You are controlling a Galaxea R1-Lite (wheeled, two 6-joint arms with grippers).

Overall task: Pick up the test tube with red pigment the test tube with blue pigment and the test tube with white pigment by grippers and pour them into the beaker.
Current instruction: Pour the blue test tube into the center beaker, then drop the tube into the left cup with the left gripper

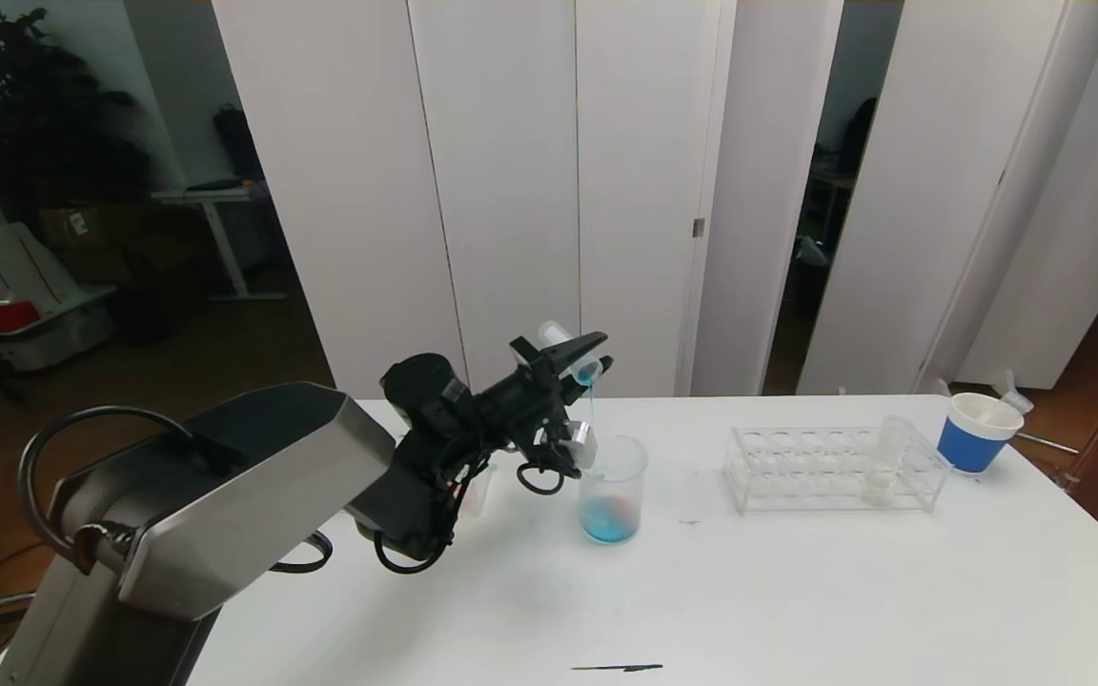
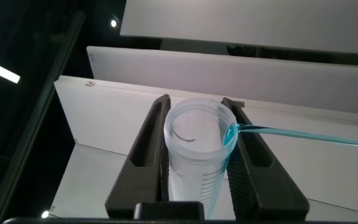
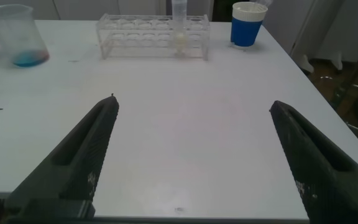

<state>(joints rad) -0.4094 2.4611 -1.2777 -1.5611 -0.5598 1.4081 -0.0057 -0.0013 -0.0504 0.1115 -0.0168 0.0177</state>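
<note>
- Left gripper raised above the beaker, fingers pressed onto the test tube with blue pigment, tube pinched between the two pads.
- Tube tipped over, mouth lower than the round end, mouth directly above the beaker rim.
- Thin cyan stream running from the tube mouth down into the beaker; same stream visible in the left wrist view leaving the lip of the tube as a fine blue line.
- Tube nearly drained: only a trace of blue at the lip and a blue streak along the right wall in the left wrist view, walls otherwise clear.
- Beaker upright on the white table, left of the rack; shallow pool at the bottom, mostly cyan-blue with an orange-red patch inside it. Fill level low, well under half.
- Clear plastic rack on the table between beaker and paper cup, apart from both.
- Test tube with white pigment standing upright in a rack hole toward the rack's right end, small cream-white amount at the bottom. Other holes show no tubes.
- Blue-banded white paper cup near the table's far right corner, just beyond the rack; contents not discernible.
- Right gripper low over the near part of the table, fingers spread wide, nothing between them.
</note>
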